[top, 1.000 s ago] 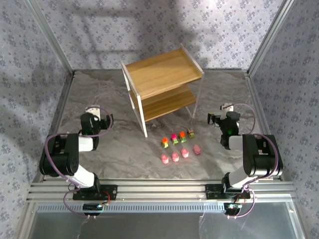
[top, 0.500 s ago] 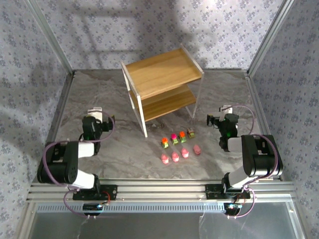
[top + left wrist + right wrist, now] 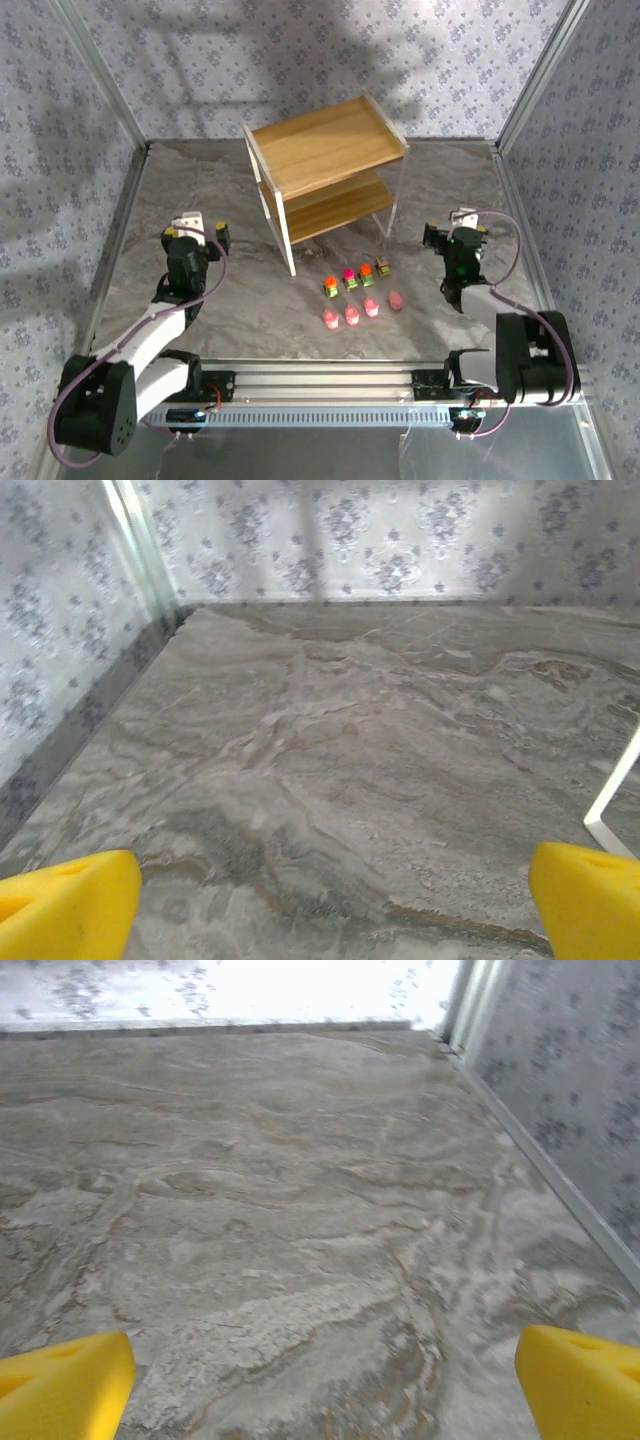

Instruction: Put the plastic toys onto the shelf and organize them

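left gripper point(image 3: 195, 231) and right gripper point(image 3: 455, 233) gape empty. eight tiny pink and yellow-green plastic toys point(image 3: 358, 296) lie on the grey marbled bench point(image 3: 230, 300) before the bare two-tier wooden shelf point(image 3: 330, 150); nothing placed yet.

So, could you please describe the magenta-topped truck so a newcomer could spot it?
Find the shelf mid-table. In front of it lie two rows of toys; take the row nearer the shelf. The truck is second from the left, its magenta top flanked by orange ones.
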Controlling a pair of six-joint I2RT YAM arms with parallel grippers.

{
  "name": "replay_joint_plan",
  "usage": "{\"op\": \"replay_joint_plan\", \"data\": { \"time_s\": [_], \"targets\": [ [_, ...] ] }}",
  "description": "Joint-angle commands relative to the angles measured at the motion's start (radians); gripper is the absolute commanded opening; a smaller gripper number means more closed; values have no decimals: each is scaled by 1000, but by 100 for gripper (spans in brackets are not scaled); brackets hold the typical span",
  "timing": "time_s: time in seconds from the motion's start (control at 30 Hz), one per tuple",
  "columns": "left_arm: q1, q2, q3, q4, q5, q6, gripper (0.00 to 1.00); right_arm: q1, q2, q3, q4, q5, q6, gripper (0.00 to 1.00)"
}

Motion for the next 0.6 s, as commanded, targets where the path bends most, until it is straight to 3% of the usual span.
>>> {"op": "replay_joint_plan", "data": {
  "time_s": [0.0,0.07,0.13,0.3,0.37,0.43,0.5,0.57],
  "targets": [
    [-12,-88,30,-154,-18,-102,100,15,-84,63,-291,158,169,100],
    [-14,-141,32,-218,-2,-156,100,42,-129,100,-426,255,225,100],
    [-25,-170,43,-264,56,-155,100,60,-158,185,-662,388,397,100],
    [-186,-228,68,-330,87,-149,100,85,-173,368,-1064,506,607,100],
    [-247,-246,73,-363,83,-140,100,115,-193,380,-1107,515,618,100],
    [-302,-269,75,-403,12,-161,99,171,-238,356,-1110,547,604,100],
    [-325,-269,107,-501,-84,-243,100,242,-300,325,-1104,581,588,100],
    [-329,-242,152,-613,-108,-295,100,308,-357,306,-1106,600,549,100]
  ]
}}
